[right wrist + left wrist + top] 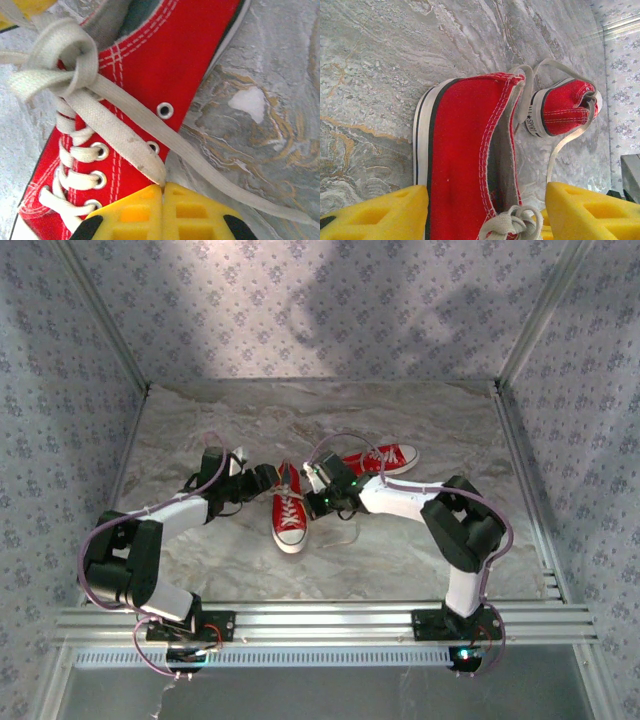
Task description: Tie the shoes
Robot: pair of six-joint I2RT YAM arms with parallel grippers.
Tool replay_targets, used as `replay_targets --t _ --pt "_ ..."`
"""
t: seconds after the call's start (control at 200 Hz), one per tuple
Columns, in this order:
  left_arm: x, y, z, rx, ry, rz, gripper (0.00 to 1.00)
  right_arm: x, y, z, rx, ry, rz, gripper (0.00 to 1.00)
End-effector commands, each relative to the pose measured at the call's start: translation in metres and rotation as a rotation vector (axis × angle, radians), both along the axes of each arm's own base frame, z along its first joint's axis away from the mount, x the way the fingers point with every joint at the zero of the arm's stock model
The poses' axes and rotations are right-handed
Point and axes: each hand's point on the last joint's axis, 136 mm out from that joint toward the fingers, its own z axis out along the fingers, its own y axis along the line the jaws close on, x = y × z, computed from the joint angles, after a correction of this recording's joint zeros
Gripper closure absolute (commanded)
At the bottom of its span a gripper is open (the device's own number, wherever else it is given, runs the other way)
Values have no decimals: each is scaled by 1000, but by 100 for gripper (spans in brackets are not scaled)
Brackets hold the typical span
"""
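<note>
- The shoes are found on the marble bench [220, 550], near its middle, in front of the two arms.
- The near shoe [289, 508] is set with its white toe cap turned toward the arm bases. It is flanked by one arm on each side.
- The far shoe [385, 458] is laid behind it and to the right. In the left wrist view its heel is seen just beside the near shoe's heel. Whether the two are touching cannot be told.
- The open top of the near shoe is seen in the left wrist view, and grey lining is shown inside it.
- The left fingers [375, 215] are held apart. One yellow pad is placed on each side of the near shoe, by the top of its laces. The red side of the shoe is seen between them. Whether the pads are pressed against the shoe cannot be told.
- The right fingers [135, 212] are pressed together and clamped on the lace [120, 137], just beside the eyelets.
- That white lace is stretched from the knot [65, 70] at the top of the near shoe down to the yellow pads.
- A second strand [240, 189] is laid flat across the bench, past the right fingers.
</note>
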Motion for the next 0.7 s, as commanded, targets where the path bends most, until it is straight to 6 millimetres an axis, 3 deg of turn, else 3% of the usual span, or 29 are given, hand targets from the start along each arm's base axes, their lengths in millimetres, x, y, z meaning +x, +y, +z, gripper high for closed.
replay_targets --t 0.0,0.16,0.36,0.695 --pt "5 -3 10 11 -37 -10 35 -6 -15 -2 -74 -15 -7 100" --pt "5 -3 11 10 -37 -12 33 -9 -20 -5 -88 -13 -5 100" --pt "4 -4 11 7 -35 -19 34 -6 -12 6 -55 -32 6 100" --pt "2 0 8 2 -6 15 44 -7 -33 -10 -166 -28 -44 100"
